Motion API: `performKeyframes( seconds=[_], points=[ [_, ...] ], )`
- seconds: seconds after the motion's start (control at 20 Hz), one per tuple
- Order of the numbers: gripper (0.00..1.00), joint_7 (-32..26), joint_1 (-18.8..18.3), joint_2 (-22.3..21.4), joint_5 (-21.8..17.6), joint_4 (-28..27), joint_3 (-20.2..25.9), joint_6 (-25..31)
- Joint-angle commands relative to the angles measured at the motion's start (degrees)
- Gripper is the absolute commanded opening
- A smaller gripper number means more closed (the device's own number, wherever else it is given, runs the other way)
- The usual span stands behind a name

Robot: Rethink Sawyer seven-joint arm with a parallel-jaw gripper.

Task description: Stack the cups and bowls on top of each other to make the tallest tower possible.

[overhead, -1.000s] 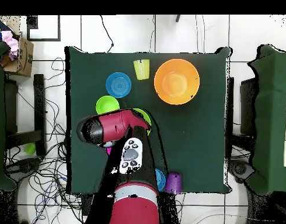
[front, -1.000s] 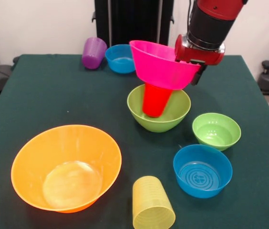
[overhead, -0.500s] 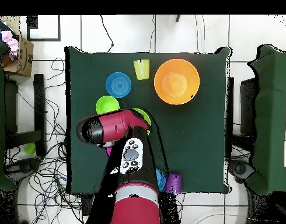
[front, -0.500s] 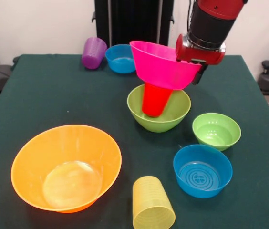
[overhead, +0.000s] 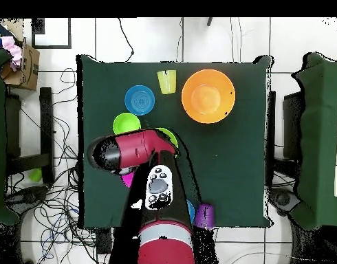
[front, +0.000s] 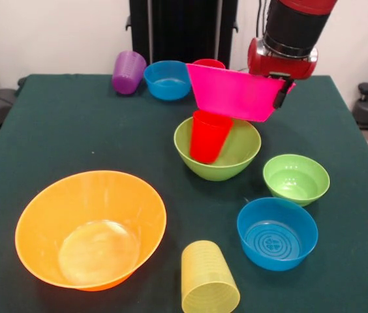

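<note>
Green cloth covers the table (front: 73,124), which stands on a white tiled floor (overhead: 226,41) strewn with cables; the hand (front: 276,88) grips the translucent hot pink plastic bowl (front: 233,91).

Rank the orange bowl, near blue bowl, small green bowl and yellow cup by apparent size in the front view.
1. Orange bowl, clearly largest.
2. Near blue bowl.
3. Small green bowl, though it sits farther back.
4. Yellow cup, narrowest.
</note>
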Motion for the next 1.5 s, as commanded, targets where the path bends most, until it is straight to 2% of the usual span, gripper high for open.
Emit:
performKeyframes(
  seconds=[0.05,0.7,0.75,1.5],
  points=[
    [1.0,-3.0,-2.2,-1.4,0.9,2.3,6.4,5.4],
    [1.0,-3.2,-2.7,-1.2,-0.9,2.5,6.4,4.9],
    [0.0,-3.2,-2.8,-1.1,-1.1,2.4,6.4,4.9],
    [0.0,-4.0,-3.5,-1.8,-1.2,3.2,6.7,6.4]
  ],
)
